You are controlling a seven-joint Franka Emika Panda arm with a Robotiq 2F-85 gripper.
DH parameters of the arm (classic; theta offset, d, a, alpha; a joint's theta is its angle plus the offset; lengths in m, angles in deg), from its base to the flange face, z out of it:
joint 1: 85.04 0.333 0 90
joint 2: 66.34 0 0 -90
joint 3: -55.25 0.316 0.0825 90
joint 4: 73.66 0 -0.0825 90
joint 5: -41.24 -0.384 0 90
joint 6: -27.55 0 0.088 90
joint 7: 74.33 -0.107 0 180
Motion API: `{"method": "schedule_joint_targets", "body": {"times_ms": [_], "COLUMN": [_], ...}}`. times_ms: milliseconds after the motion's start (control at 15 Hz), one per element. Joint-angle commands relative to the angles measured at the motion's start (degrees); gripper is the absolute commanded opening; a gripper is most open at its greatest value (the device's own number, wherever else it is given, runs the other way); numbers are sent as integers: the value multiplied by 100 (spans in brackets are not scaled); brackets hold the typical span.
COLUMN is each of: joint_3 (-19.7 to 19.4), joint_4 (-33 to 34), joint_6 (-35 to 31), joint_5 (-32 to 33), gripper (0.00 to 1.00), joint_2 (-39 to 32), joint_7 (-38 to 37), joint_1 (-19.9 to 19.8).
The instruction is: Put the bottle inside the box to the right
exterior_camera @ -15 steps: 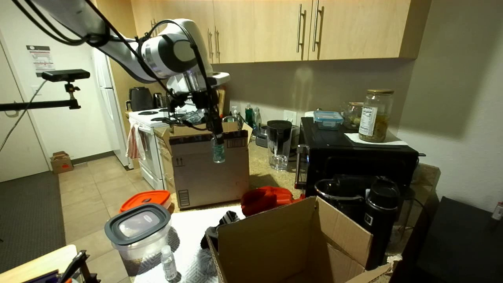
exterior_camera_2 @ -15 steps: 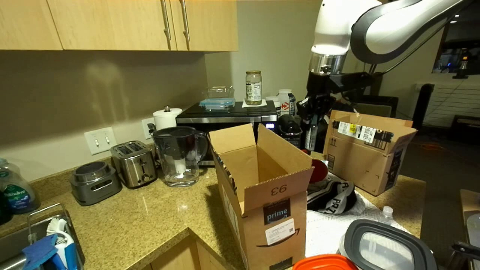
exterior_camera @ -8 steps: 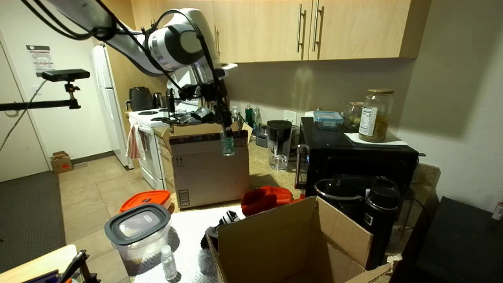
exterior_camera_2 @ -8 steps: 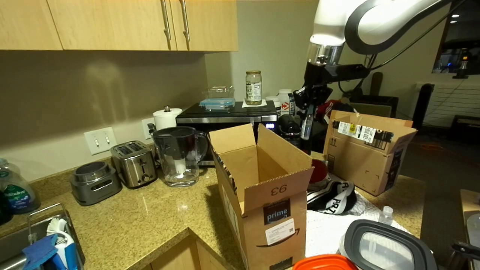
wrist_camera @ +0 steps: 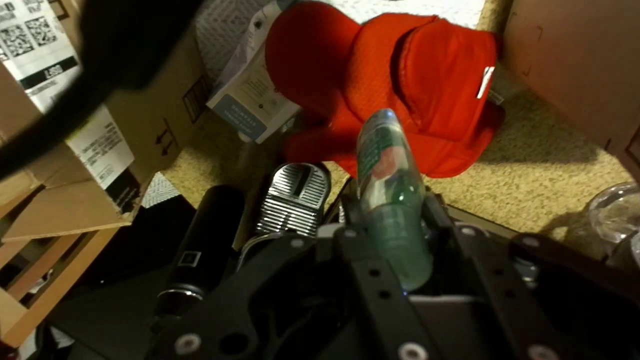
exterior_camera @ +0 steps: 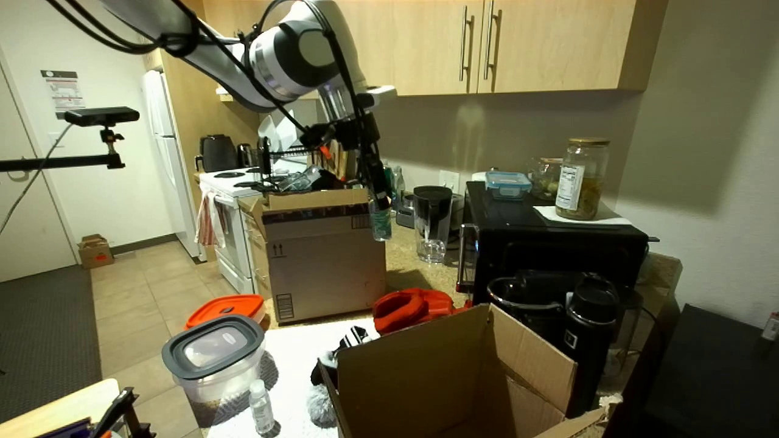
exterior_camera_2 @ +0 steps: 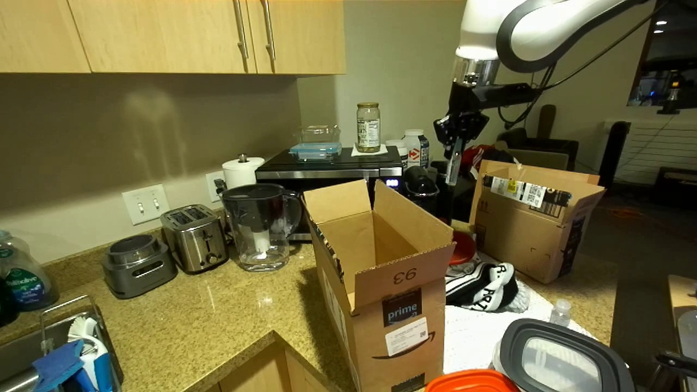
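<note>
The bottle [exterior_camera: 381,225] is small and slim with a greenish tint. My gripper [exterior_camera: 378,205] is shut on its upper part and holds it in the air, hanging nearly upright. In the wrist view the bottle [wrist_camera: 384,165] sits between both fingers, its body pointing away over a red cap. The bottle [exterior_camera_2: 453,170] also shows in an exterior view, above the counter. The box [exterior_camera: 414,377] is brown cardboard with open top flaps, at the near right. It stands at the right in an exterior view [exterior_camera_2: 523,239] and at the left in the wrist view [wrist_camera: 155,130]. The bottle is outside it.
Another open cardboard box [exterior_camera_2: 403,326] with a prime label stands on the counter. The red cap [exterior_camera: 414,309] and a black-and-white knit item [exterior_camera_2: 484,286] lie between the boxes. A microwave [exterior_camera: 548,243], a black tumbler [exterior_camera: 591,334] and lidded containers [exterior_camera: 213,347] stand around.
My gripper has moved with the bottle, rightward past the far box's edge in an exterior view, and it has risen. The bottle stays held. The boxes have not moved.
</note>
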Motion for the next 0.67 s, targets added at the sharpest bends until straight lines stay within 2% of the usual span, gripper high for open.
{"method": "schedule_joint_targets", "body": {"times_ms": [0, 600], "joint_3": [-153, -661], "joint_4": [239, 572], "joint_6": [247, 785], "joint_5": [268, 519], "gripper": [8, 8], "joint_2": [-41, -43], "joint_7": [-60, -9], "joint_1": [-221, -711]}}
